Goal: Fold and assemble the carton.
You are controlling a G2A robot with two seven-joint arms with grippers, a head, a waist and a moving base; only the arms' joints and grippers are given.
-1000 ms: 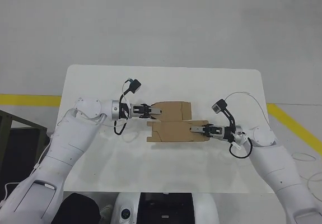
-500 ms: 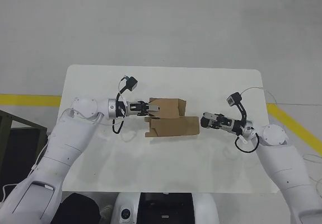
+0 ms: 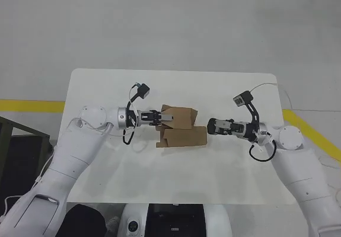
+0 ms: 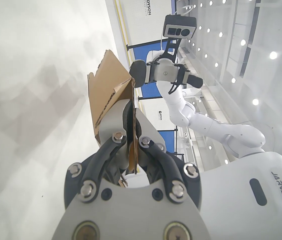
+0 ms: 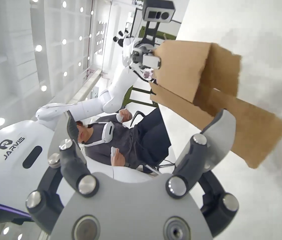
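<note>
Cardboard carton (image 3: 185,136), half-opened and not yet squared, is pinched by one panel in the clenched left claw (image 3: 163,117). The right claw (image 3: 210,126), spread wide, waits just beside its other end. Most folding looks undone.

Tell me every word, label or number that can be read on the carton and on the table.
carton: none; the brown cardboard faces that show are plain, with no print or label.
table: none; its white top bears no text or sign.
</note>
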